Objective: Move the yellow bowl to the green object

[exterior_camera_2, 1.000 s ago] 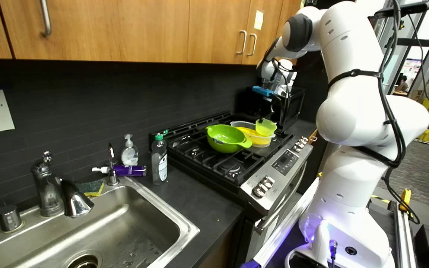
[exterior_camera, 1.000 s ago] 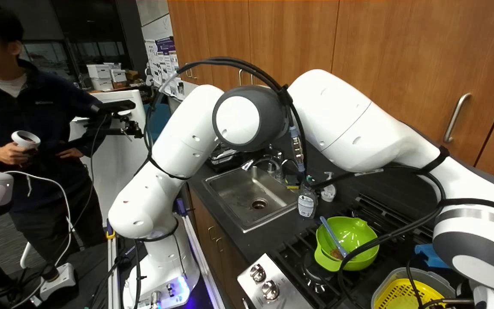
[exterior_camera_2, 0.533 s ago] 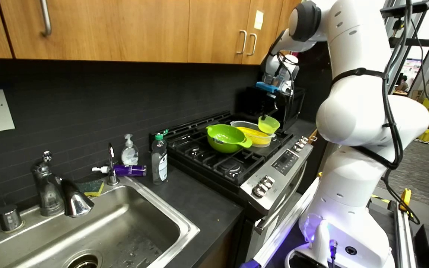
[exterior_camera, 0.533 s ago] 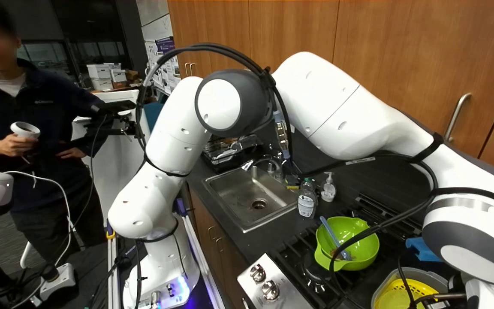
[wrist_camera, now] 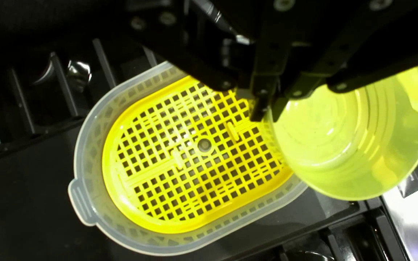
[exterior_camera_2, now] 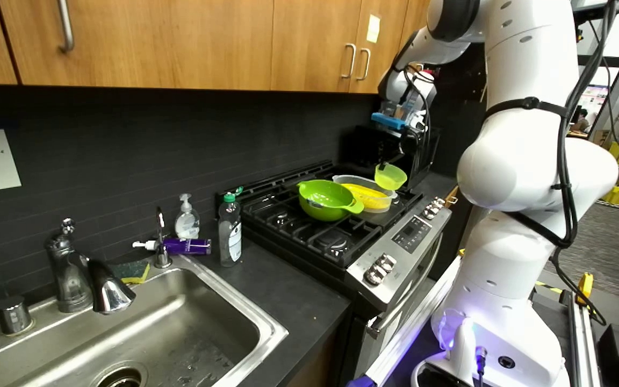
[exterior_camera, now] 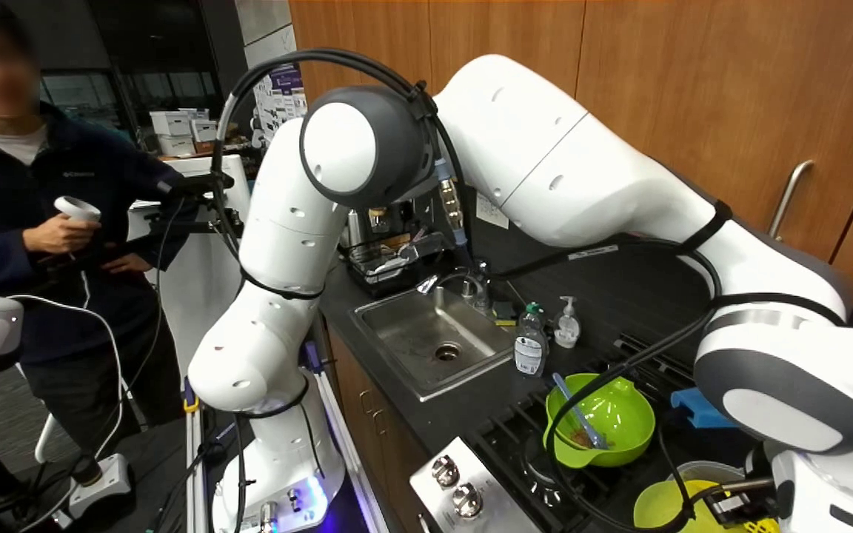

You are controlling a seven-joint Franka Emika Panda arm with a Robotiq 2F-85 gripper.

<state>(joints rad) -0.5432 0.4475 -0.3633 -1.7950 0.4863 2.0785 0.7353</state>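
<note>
In the wrist view the gripper (wrist_camera: 267, 110) is cut off by the top edge, and its dark linkage is hard to tell from shadow. Its fingers are closed on the rim of the yellow bowl (wrist_camera: 343, 156), one tip inside the wall and one outside. The yellow bowl is held over one end of the tub (wrist_camera: 81, 156); part of its rim is hidden under the gripper, and in an exterior view its underside is cut off by the lower edge. Whether the tub is touched by it cannot be made out. It is seen to be small, round and smooth, of pale yellow-green plastic, with faint rings around the base and bright reflections; in an exterior view it is slightly tilted. Inside the tub a yellow basket (wrist_camera: 169, 226) with a square grid is seen, partly covered by the yellow bowl. Near the tub the green bowl (exterior_camera: 634, 437) is set on the stove (exterior_camera_2: 394, 257); it is crossed by a cable (exterior_camera: 652, 353), and a brownish patch next to the blue utensil (exterior_camera: 587, 425) in it is too small to identify. Farther from the tub a soap bottle (exterior_camera_2: 230, 236) is seen, then the sink (exterior_camera_2: 272, 329), cut off below in an exterior view. Well away from the tub a white controller (exterior_camera: 77, 209) is held by a person (exterior_camera: 8, 200) whose face is blurred
</note>
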